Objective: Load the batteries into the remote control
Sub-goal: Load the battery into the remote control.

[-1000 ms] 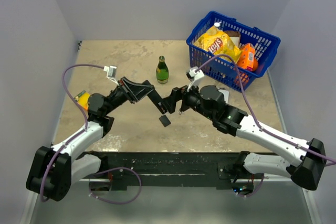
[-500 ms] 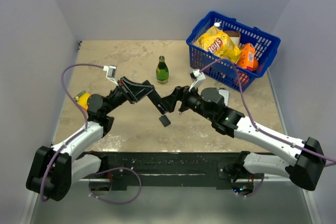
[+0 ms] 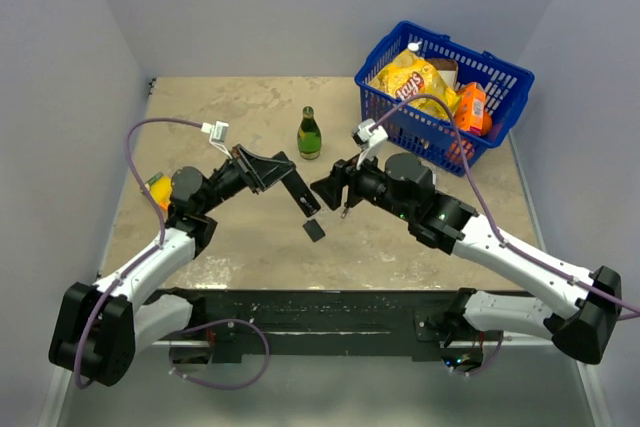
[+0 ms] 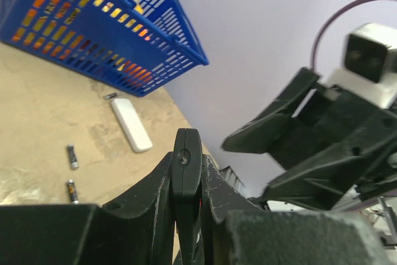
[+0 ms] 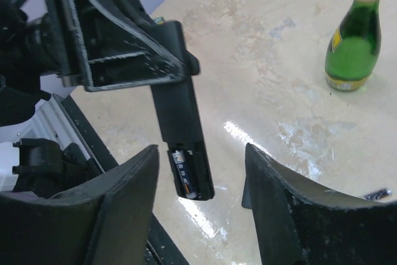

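My left pincer point(image 3: 272, 169) is clenching the remote control point(image 5: 178, 122) by one end and holding it above the table point(image 3: 230, 107). Its open end is pointing at my right pincer point(image 5: 200, 153), which is standing released, fingers point(image 5: 124, 203) spread to either side of that end and apparently not touching it. The remote is showing as a slim black bar with one battery point(image 5: 183, 169) sitting in its uncovered bay. Two loose batteries point(image 4: 72, 156) are lying on the table near a white device point(image 4: 131, 125).
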